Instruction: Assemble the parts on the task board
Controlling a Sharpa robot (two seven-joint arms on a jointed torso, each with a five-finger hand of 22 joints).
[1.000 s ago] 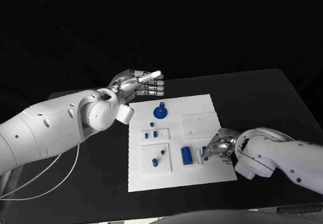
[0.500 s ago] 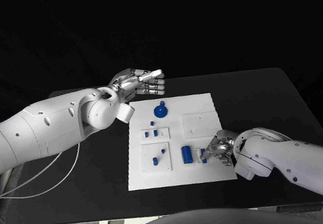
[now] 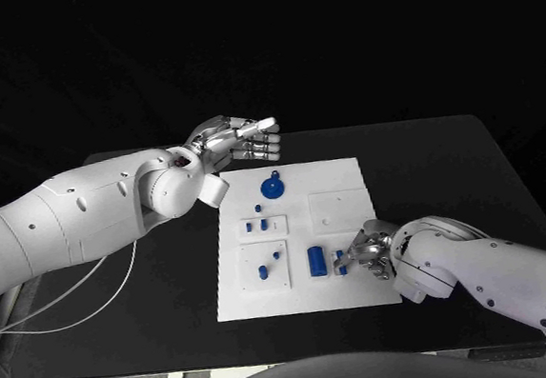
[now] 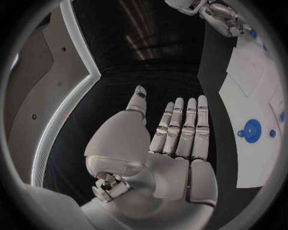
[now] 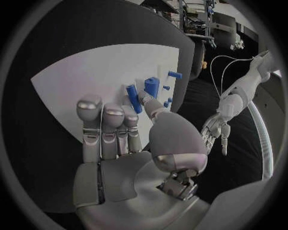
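Black table (image 3: pixel 436 165), white task board (image 3: pixel 334 175). Right hand (image 3: pixel 370 251) over near-right blue peg (image 3: pixel 316 261), fingers closed, holding it. Left hand (image 3: pixel 232 143) far, fingers straight, together. Pegs prob. light, rigid, slick; pinch mid-shaft.

A matte black rectangular table (image 3: pixel 437 174) carries a flat white rectangular task board (image 3: pixel 334 180) at its middle. A thin white cable (image 3: pixel 88 298) loops over the table's surface well apart from the board, toward the robot's left edge.
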